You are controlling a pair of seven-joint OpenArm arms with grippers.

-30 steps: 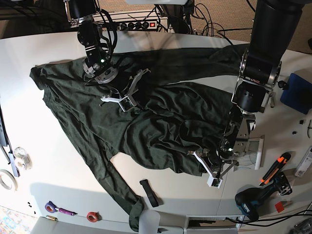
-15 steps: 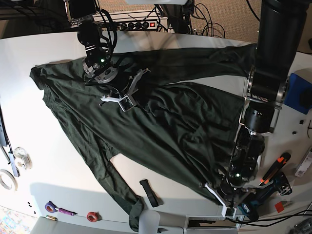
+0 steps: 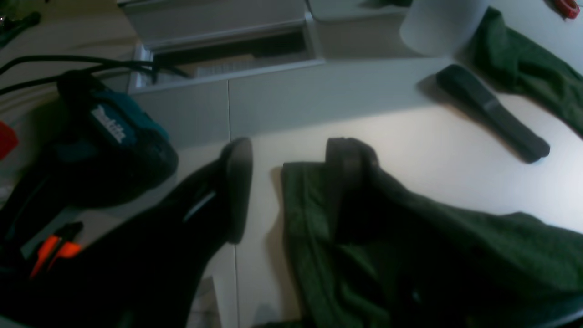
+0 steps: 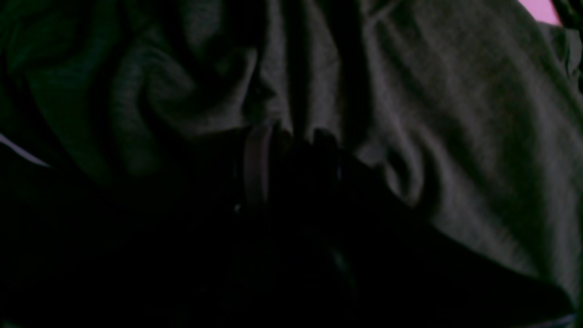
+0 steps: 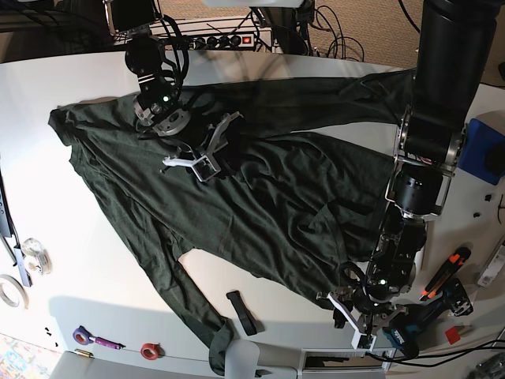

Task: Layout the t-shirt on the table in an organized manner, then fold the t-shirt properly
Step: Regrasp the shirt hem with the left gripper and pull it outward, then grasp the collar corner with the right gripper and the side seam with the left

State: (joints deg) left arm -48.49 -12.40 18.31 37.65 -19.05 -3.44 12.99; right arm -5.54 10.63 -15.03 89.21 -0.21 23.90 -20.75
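L claw (image 3: 294,152) part open at t-shirt (image 5: 237,205) hem corner near surface (image 3: 410,132) edge; R claw (image 4: 291,136) down on it, opening can't tell.

Soft cloth on a smooth tabletop.
The dark green long-sleeved t-shirt (image 5: 237,205) is matt knit cloth, finely rough and creased. The white table (image 5: 102,260) is smooth with a faint sheen. My left gripper's (image 3: 291,182) black pads (image 3: 239,182) look matt and rubbery. The teal-and-black drill (image 3: 118,136) is hard, slightly glossy plastic.
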